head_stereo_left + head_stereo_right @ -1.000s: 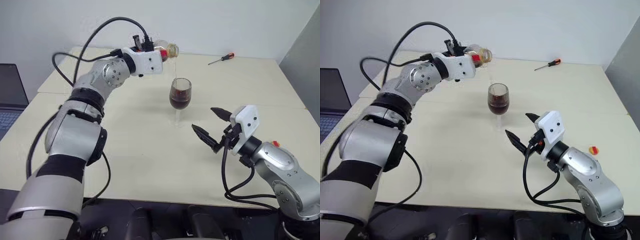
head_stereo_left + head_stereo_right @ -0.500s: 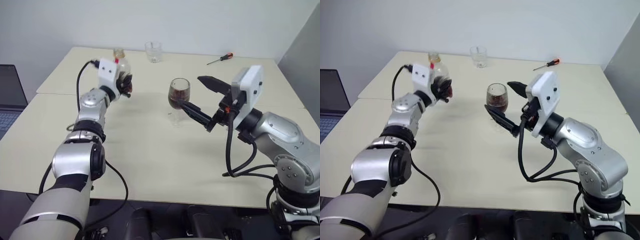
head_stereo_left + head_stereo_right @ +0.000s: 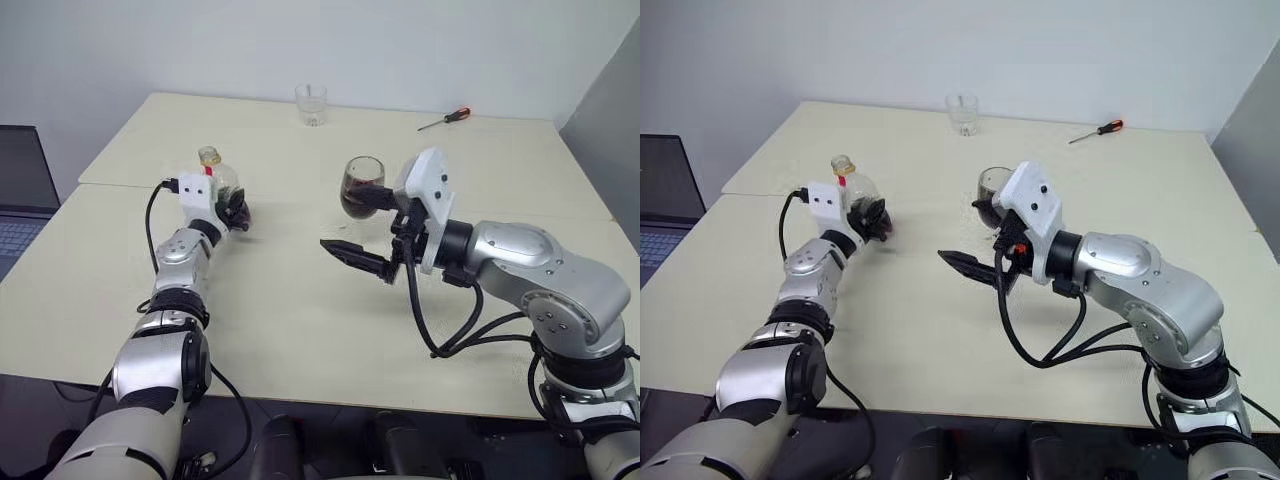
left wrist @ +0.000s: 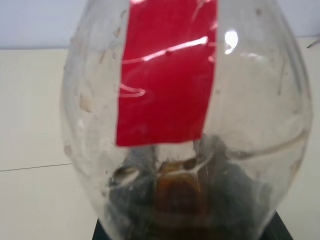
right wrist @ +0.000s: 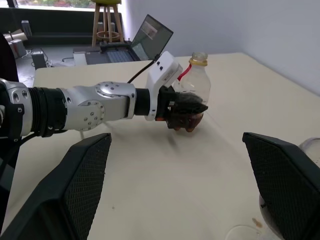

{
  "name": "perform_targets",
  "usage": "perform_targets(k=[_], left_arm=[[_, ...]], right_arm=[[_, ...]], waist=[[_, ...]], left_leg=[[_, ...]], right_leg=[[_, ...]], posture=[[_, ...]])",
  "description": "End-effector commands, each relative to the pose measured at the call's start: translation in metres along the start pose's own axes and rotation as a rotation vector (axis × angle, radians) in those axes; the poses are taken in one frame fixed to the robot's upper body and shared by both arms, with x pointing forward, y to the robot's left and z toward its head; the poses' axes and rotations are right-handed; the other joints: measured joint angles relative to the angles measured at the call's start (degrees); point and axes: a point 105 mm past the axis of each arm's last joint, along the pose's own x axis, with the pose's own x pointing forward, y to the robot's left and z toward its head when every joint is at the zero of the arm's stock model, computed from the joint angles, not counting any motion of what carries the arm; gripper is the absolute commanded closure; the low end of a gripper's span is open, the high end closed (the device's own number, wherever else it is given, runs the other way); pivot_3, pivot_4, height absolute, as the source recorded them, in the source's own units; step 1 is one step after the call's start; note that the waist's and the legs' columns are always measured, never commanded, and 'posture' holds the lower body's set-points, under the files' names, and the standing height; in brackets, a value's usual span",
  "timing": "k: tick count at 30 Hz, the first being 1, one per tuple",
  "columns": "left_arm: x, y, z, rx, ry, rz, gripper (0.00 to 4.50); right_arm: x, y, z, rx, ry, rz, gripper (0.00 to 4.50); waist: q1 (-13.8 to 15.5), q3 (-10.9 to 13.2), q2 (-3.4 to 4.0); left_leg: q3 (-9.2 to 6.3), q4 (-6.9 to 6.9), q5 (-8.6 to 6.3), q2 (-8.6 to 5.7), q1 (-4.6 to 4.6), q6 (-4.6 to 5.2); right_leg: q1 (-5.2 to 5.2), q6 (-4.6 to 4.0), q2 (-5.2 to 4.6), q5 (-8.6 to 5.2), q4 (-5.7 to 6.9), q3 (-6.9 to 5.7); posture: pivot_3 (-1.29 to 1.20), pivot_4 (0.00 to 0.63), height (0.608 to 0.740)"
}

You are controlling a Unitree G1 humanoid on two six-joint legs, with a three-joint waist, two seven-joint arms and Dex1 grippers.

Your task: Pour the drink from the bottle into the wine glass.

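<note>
Wine glass: the wine glass (image 3: 362, 188) stands upright on the counter (image 3: 300, 320), its bowl holding dark drink (image 3: 360, 203) to about half.
Bottle: the bottle (image 3: 214, 180) is upright to the left of the wine glass, well apart from it, low over the counter or just touching it; I cannot tell which. Only a dark remnant shows at its bottom.
Left gripper: the left gripper (image 3: 234, 212) has its jaws closed on the lower body of the bottle.
Right gripper: the right gripper (image 3: 365, 225) is just in front of the wine glass, jaws spread wide and holding nothing, one finger near the bowl and one lower toward the foot.
Progress: the pouring looks done; what seems left is setting the bottle down and letting go.
Change: a second ago the bottle was tipped high over the wine glass; now it is upright and lowered off to the left. The right gripper has come in from the right to sit close by the wine glass.
Farther off: a short tumbler (image 3: 310, 103) and a screwdriver (image 3: 443, 118) lie behind the wine glass.
</note>
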Motion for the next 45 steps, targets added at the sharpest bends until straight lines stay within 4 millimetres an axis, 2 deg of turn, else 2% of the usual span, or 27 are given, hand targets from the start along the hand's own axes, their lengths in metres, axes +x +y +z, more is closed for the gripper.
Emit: perform_targets(k=[1, 5, 6, 15, 24, 32, 39, 41, 45], left_arm=[[-0.003, 0.001, 0.006, 0.016, -0.051, 0.006, 3.57], [-0.004, 0.002, 0.006, 0.007, -0.060, 0.013, 3.57], [-0.005, 0.001, 0.005, 0.006, -0.060, 0.015, 2.84], [-0.007, -0.001, -0.001, -0.025, -0.062, 0.031, 0.02], [-0.009, -0.006, 0.011, -0.052, -0.088, -0.041, 0.02], [-0.027, 0.007, 0.020, -0.037, -0.104, 0.001, 0.02], [-0.044, 0.007, 0.032, 0.017, -0.093, -0.013, 0.02], [-0.049, 0.008, 0.036, 0.017, -0.089, -0.024, 0.02], [-0.055, 0.005, 0.059, 0.059, -0.109, -0.082, 0.02]], right_arm=[[-0.001, 0.001, 0.002, -0.038, 0.012, 0.001, 0.00], [-0.002, -0.002, -0.004, -0.017, 0.034, -0.019, 0.00], [-0.002, -0.003, -0.005, -0.017, 0.042, -0.025, 0.00], [-0.002, -0.002, -0.007, -0.025, 0.049, -0.035, 0.00], [-0.004, -0.002, -0.009, -0.013, 0.045, -0.021, 0.00], [-0.006, -0.016, -0.009, -0.028, 0.046, -0.025, 0.00], [-0.002, -0.021, -0.009, -0.047, 0.042, 0.004, 0.00], [-0.001, -0.021, -0.009, -0.050, 0.037, 0.017, 0.00], [0.002, -0.023, -0.008, -0.069, 0.030, 0.036, 0.00]], waist=[[-0.01, 0.00, 0.00], [-0.03, 0.00, -0.01], [-0.04, -0.01, -0.01], [-0.07, -0.01, -0.01], [-0.11, -0.01, -0.01], [-0.22, -0.01, -0.01], [-0.14, -0.01, -0.01], [-0.14, -0.01, -0.01], [-0.14, 0.00, -0.01]], left_leg=[[0.00, 0.00, 0.00, 0.00, 0.00, 0.00], [-0.02, -0.01, 0.00, 0.02, 0.00, 0.00], [-0.02, -0.01, 0.00, 0.02, 0.00, 0.00], [-0.02, -0.02, 0.00, 0.02, 0.00, 0.00], [-0.02, -0.04, 0.00, 0.02, 0.00, 0.00], [-0.03, -0.07, 0.00, 0.03, 0.02, 0.00], [-0.04, -0.07, 0.00, 0.03, 0.02, 0.00], [-0.04, -0.07, 0.00, 0.03, 0.02, 0.00], [-0.05, -0.08, 0.00, 0.04, 0.03, 0.00]], right_leg=[[0.00, 0.00, 0.00, 0.00, 0.00, 0.00], [0.00, 0.00, 0.01, 0.00, 0.01, -0.03], [0.00, 0.00, 0.01, 0.00, 0.01, -0.02], [0.00, 0.00, 0.01, 0.00, 0.00, -0.02], [0.00, 0.00, 0.01, 0.00, -0.01, -0.02], [-0.01, 0.00, 0.01, 0.00, -0.01, -0.01], [0.00, 0.00, 0.00, -0.01, -0.03, 0.00], [0.00, 0.00, 0.00, -0.01, -0.03, -0.01], [0.00, -0.01, 0.00, -0.01, -0.03, -0.01]], posture=[[0.00, 0.150, 0.740], [0.00, 0.150, 0.740], [0.00, 0.150, 0.740], [0.00, 0.150, 0.740], [0.00, 0.150, 0.740], [0.00, 0.150, 0.740], [0.00, 0.150, 0.740], [0.00, 0.150, 0.740], [0.00, 0.150, 0.740]])
